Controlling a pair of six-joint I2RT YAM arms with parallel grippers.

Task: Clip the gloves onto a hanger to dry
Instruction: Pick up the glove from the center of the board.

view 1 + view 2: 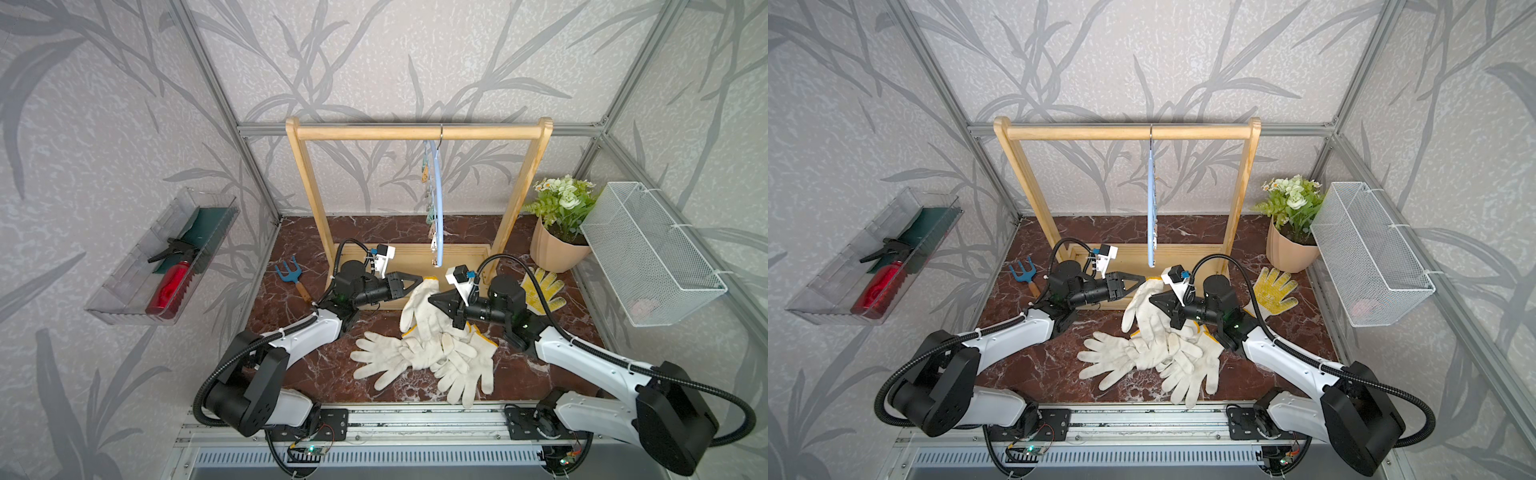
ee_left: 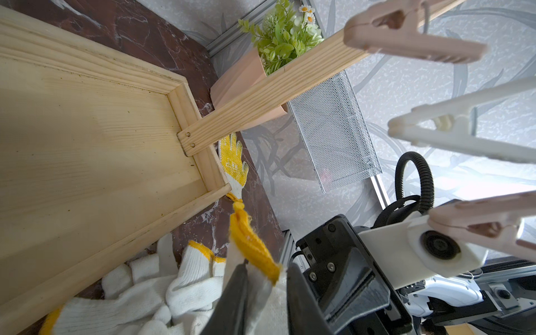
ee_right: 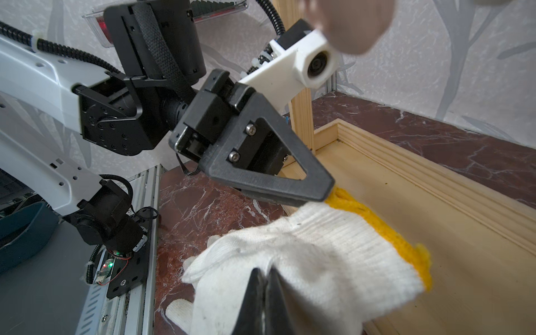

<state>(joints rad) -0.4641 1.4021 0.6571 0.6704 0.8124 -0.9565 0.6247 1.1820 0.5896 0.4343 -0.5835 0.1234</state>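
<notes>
My two arms reach inward toward each other, left gripper [image 1: 420, 279] partly open and right gripper [image 1: 431, 300] pinched closed, tips near

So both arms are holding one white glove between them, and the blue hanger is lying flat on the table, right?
Not quite. Only the right gripper holds the white glove, the left is still open around its cuff, and the blue hanger is not lying flat: it hangs from the wooden rack's top bar, as both top views show.
</notes>
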